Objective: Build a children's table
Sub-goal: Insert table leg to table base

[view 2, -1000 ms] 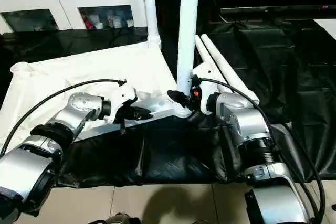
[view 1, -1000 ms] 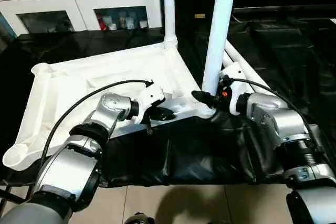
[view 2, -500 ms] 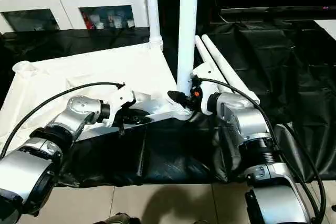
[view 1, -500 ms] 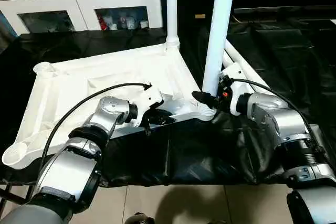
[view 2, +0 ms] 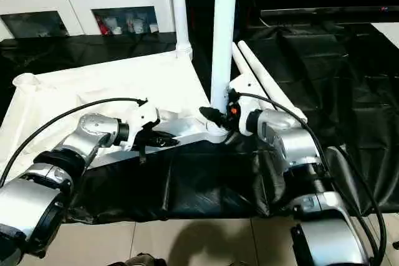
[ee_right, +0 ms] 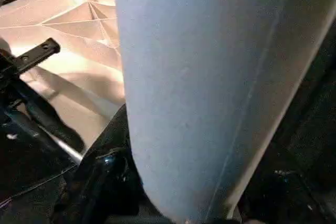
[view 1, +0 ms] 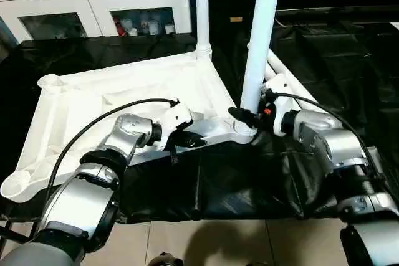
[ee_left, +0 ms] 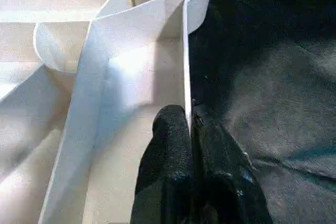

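Note:
The white tabletop (view 1: 124, 91) lies underside up on a black sheet. One leg (view 1: 202, 10) stands upright in its far right corner socket. A second leg (view 1: 259, 35) stands in the near right socket (view 1: 245, 130). My right gripper (view 1: 244, 116) is shut around this leg just above the socket; one black finger (ee_right: 102, 179) curls beside the leg (ee_right: 210, 87). My left gripper (view 1: 190, 142) rests on the near rim (ee_left: 186, 51), with its fingertips (ee_left: 170, 121) pinched shut on that thin wall. The two left corner sockets (view 1: 48, 81) stand empty.
Two more white legs (view 2: 262, 79) lie on the black sheet to the right of the tabletop. A white cabinet (view 1: 93, 1) with glass doors stands behind at the left. The black sheet (view 1: 237, 179) hangs over the near edge above a tiled floor.
My left gripper has shifted slightly along the near rim and sits a little lower on it. The right gripper and the leg it holds have stayed in place.

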Robot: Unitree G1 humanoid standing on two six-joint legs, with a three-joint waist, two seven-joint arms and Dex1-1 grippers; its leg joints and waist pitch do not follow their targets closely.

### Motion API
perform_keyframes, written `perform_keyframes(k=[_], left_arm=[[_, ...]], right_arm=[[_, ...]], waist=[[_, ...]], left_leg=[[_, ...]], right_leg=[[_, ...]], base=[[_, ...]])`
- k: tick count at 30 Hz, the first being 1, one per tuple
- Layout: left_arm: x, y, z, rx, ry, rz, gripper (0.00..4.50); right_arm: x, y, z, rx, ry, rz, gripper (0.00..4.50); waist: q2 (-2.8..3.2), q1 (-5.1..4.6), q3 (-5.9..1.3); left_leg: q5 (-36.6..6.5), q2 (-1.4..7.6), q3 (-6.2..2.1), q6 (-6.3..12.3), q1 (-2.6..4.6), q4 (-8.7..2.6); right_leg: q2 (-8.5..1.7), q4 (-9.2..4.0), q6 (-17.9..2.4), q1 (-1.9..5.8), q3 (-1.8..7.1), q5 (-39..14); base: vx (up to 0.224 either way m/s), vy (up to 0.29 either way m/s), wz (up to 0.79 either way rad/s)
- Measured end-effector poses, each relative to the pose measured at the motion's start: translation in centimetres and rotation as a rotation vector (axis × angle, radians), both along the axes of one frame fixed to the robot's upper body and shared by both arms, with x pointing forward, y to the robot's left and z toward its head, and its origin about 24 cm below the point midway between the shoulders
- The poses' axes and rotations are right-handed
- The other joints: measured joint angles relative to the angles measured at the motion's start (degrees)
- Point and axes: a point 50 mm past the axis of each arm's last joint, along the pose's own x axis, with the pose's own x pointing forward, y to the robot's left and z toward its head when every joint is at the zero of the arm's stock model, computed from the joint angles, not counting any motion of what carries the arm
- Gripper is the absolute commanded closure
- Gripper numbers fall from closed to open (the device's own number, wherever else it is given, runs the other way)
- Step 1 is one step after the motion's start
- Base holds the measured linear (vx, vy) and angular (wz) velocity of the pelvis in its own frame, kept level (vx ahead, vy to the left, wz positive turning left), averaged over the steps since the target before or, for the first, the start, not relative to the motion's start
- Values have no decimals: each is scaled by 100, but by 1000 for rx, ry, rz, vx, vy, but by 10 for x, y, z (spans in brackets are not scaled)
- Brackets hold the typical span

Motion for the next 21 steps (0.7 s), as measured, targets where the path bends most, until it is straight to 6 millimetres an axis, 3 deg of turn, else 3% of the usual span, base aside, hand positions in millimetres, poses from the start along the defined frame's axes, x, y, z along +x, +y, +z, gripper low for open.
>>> perform_keyframes(k=[15,21], left_arm=[[0,0,0,-25,37,3,450],[-3,0,-1,-35,46,-9,450]], right_arm=[[-2,0,-5,16,28,25,257],[-9,-8,-16,194,52,-38,257]], waist=[[2,23,-1],[6,24,-5]], left_leg=[[0,0,0,-1,4,0],[-6,0,3,7,3,0]], right_leg=[[0,-2,-1,5,0,0],[0,-10,0,7,0,0]], base=[[0,0,0],[0,0,0]])
